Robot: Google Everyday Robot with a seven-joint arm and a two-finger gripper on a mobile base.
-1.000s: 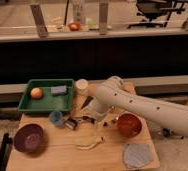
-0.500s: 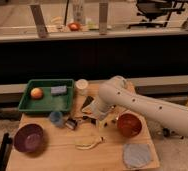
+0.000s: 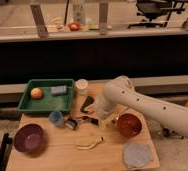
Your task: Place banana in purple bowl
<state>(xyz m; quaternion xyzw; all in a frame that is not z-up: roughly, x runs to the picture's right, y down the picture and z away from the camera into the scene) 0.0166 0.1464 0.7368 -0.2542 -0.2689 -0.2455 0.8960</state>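
The banana [image 3: 89, 144], pale yellow and slender, lies on the wooden table [image 3: 104, 155] near its front edge. The purple bowl [image 3: 28, 137] stands at the front left of the table, with nothing showing inside it. My gripper [image 3: 91, 116] hangs from the white arm [image 3: 137, 102] over the middle of the table. It is above and behind the banana, apart from it, and to the right of the purple bowl.
An orange-red bowl [image 3: 129, 125] stands right of the gripper. A green tray [image 3: 27, 105] at back left holds an orange fruit [image 3: 36, 93] and a grey block [image 3: 58, 90]. A white cup [image 3: 81, 86], a small blue cup [image 3: 56, 118], a small object [image 3: 71, 123] and a grey round mat [image 3: 137, 154] also stand on the table.
The arm has shifted slightly to the right and the gripper has moved a little over the table's middle. The banana and bowls have not moved.
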